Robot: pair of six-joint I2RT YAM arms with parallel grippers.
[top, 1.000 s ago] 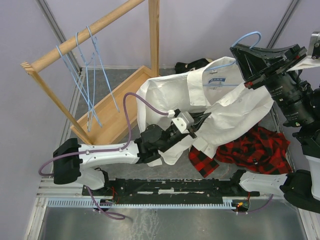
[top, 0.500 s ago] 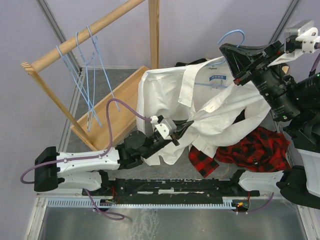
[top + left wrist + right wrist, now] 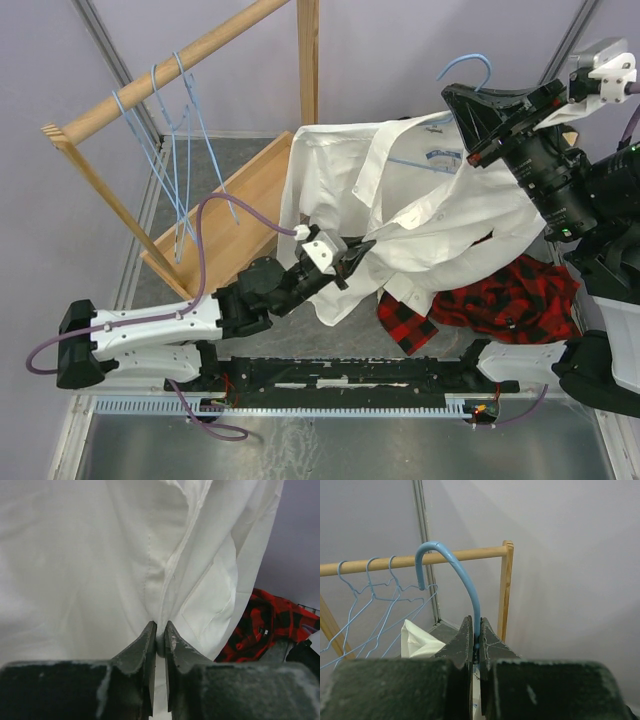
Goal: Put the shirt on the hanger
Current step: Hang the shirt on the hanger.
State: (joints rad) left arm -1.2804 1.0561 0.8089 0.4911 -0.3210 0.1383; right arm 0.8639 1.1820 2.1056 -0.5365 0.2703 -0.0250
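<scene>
The cream-white shirt [image 3: 430, 215] hangs spread in mid-air on the light-blue wire hanger [image 3: 466, 66], its collar and blue label up by the hook. My right gripper [image 3: 457, 100] is shut on the hanger's neck just below the hook [image 3: 465, 575], and a corner of the shirt [image 3: 417, 640] shows under it. My left gripper [image 3: 362, 247] is pinched on the shirt's front edge low at the left. In the left wrist view a fold of white cloth [image 3: 100, 555] sits between the nearly closed fingertips [image 3: 160, 631].
A wooden rack [image 3: 180, 62] at the back left carries three more blue hangers [image 3: 178, 150] above its wooden tray base [image 3: 245, 205]. A red-and-black plaid garment [image 3: 505, 298] lies under the shirt at the right. A dark cloth [image 3: 385, 130] lies behind the shirt.
My left gripper has drawn back to the left with the shirt's edge, stretching the front open. The right arm has shifted the hanger slightly left.
</scene>
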